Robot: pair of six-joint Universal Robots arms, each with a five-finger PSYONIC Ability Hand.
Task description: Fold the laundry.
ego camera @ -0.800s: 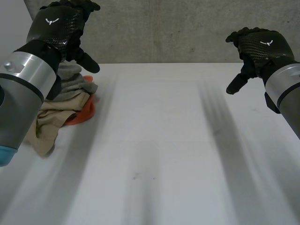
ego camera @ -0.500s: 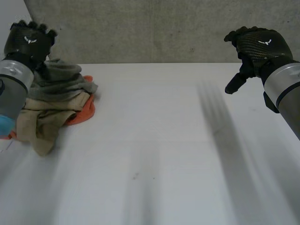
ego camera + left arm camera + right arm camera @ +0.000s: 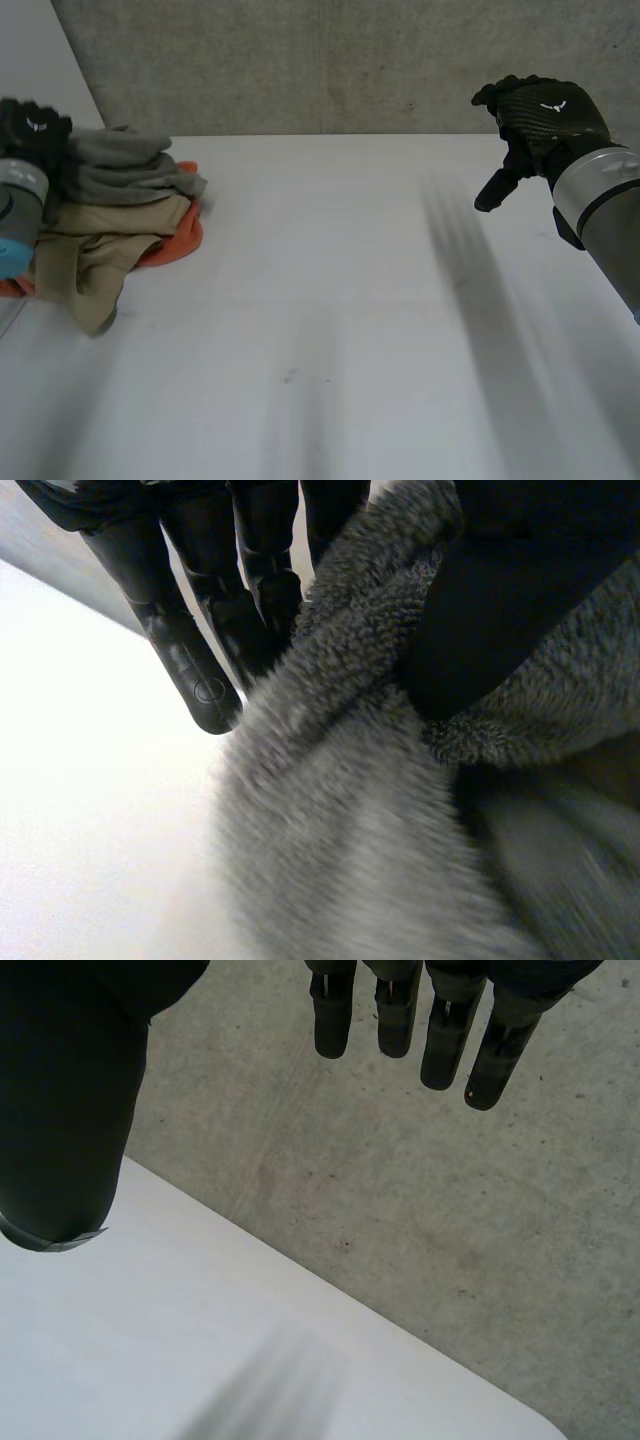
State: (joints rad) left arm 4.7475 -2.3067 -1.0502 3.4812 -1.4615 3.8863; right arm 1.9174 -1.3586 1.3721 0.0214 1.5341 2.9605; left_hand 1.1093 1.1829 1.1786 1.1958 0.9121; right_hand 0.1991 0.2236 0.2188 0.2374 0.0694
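nearest, the front of the white table (image 3: 330, 330) is seen, w/ a faint speck on it. further back, on the table's left side, the laundry pile (image 3: 110, 215) is set. a tan cloth (image 3: 95, 255) hangs lowest & nearest. an orange cloth (image 3: 180, 240) is buried under it, w/ just a rim showing. a grey cloth (image 3: 125, 170) is bunched on top. how many pieces are stacked can't be told. the pile's left side is cut off by the left arm (image 3: 15, 205) & the view's edge.

the left hand (image 3: 35, 128) is placed at the pile's far left side, against the grey cloth. from the head cam its back is seen, the fingers being hidden. in the left wrist view the fingers (image 3: 205, 670) are held straight along one side of a raised fold of the grey cloth. the thumb (image 3: 520, 570) is sunk into the other side, so the fold is pinched between them. a brownish patch past the thumb can't be made out.

further back on the right, the right hand (image 3: 540, 105) is held up above the table, well apart from the pile. its fingers (image 3: 445, 1030) are kept straight & the thumb (image 3: 60, 1090) wide of them, w/ nothing held. the right arm (image 3: 600, 195) is cut off by the view's edge.

farthest, a concrete floor (image 3: 330, 60) is seen behind the table.
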